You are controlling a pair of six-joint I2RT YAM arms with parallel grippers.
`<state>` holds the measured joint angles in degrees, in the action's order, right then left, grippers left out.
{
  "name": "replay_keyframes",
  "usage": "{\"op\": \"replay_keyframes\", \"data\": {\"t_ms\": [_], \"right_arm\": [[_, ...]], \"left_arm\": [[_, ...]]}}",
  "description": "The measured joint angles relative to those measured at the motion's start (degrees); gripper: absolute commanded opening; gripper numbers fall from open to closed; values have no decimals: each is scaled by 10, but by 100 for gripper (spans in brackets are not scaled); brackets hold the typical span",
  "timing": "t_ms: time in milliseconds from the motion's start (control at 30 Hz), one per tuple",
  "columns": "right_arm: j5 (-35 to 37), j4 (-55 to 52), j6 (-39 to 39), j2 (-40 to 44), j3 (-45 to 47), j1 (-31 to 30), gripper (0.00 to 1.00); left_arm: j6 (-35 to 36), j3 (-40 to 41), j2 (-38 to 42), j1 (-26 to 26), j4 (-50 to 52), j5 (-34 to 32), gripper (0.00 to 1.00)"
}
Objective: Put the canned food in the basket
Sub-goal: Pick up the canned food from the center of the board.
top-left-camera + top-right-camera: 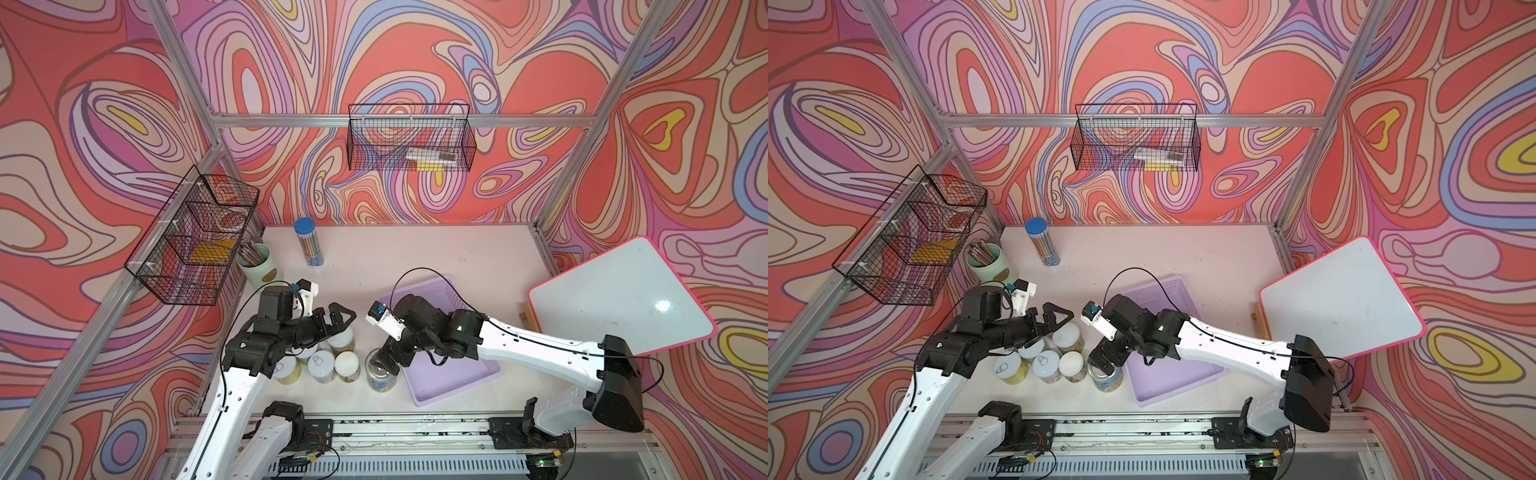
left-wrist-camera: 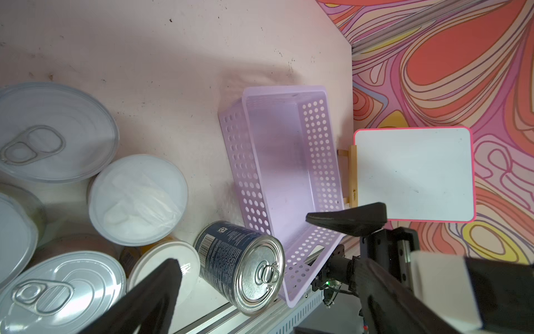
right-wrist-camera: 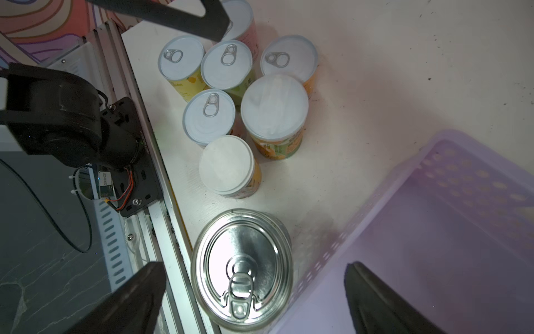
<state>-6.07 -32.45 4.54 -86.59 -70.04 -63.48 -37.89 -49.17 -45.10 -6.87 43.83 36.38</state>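
My right gripper (image 3: 254, 267) is spread wide and pointing down over the big can (image 3: 242, 269). The two dark matte fingers (image 3: 130, 300) stand either side of its round steel top with a clear gap on both sides, gripping nothing. That top is bright metal, pressed in concentric rings, with the ring pull lying flat. The label below is dark blue with small print and a barcode. The can stands upright on the pale, speckled surface (image 1: 415, 257), just beside a long wall of the basket (image 2: 245, 162), near its front corner.

The basket — lilac plastic, shallow, rectangular, with a smooth floor, rounded corners and walls punched with rows of round holes. My right arm reaches across above it.

My left gripper (image 1: 343, 320) is open too, with nothing between its black triangular fingers. It hangs over the far end of the small cans (image 3: 226, 65). I count seven in the right wrist view — short cylinders, upright and packed close on the surface, on the side of the big can away from the basket. Their labels are yellow, orange, green and pinkish. Several tops are pale with a ring pull and two are plain white, one of them looking crinkled. Every can I see stands outside the basket.
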Motion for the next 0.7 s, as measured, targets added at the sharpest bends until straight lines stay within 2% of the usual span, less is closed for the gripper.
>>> {"op": "replay_keyframes", "data": {"t_ms": [200,500,700], "right_arm": [[17,-14,3,-50,-21,-24,98],[28,-23,11,-80,-26,-27,98],[37,-43,11,-88,-31,-32,98]], "left_arm": [[-7,13,0,51,-22,48,99],[-16,52,-8,144,-45,108,99],[-6,52,-12,163,-43,117,99]]}}
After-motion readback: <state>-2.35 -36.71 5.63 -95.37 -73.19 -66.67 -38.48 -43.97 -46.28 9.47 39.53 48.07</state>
